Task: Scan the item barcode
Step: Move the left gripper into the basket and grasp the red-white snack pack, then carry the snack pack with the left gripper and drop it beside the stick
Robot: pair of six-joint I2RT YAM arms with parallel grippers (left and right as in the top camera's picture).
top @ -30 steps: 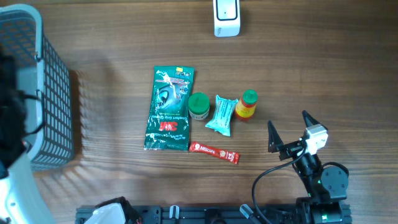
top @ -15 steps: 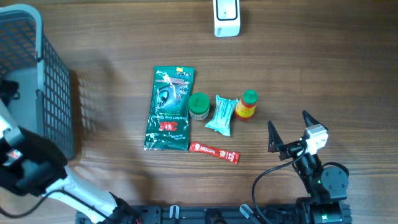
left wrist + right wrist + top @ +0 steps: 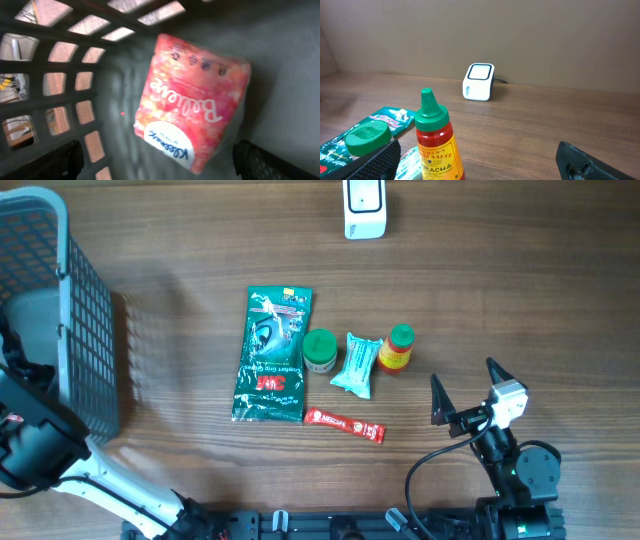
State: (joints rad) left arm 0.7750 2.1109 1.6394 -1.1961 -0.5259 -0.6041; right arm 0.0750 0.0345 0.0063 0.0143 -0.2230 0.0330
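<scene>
A pink Kleenex tissue pack (image 3: 192,100) lies on the floor of the grey basket (image 3: 70,310), free of my left gripper (image 3: 160,170), whose jaws stand open on either side just short of it. From overhead the left arm (image 3: 35,435) shows at the basket's near end. The white barcode scanner (image 3: 364,208) stands at the table's far edge. My right gripper (image 3: 468,395) rests open and empty at the near right, pointing at a sriracha bottle (image 3: 435,140) with the scanner (image 3: 479,81) beyond it.
Mid-table lie a green 3M packet (image 3: 272,355), a green-lidded jar (image 3: 320,350), a teal sachet (image 3: 356,364), the sriracha bottle (image 3: 397,348) and a red Nescafe stick (image 3: 345,425). The basket's lattice wall (image 3: 60,90) stands close on the left of my left gripper.
The left arm has moved along the basket toward its near end. The right arm and the table items have not moved.
</scene>
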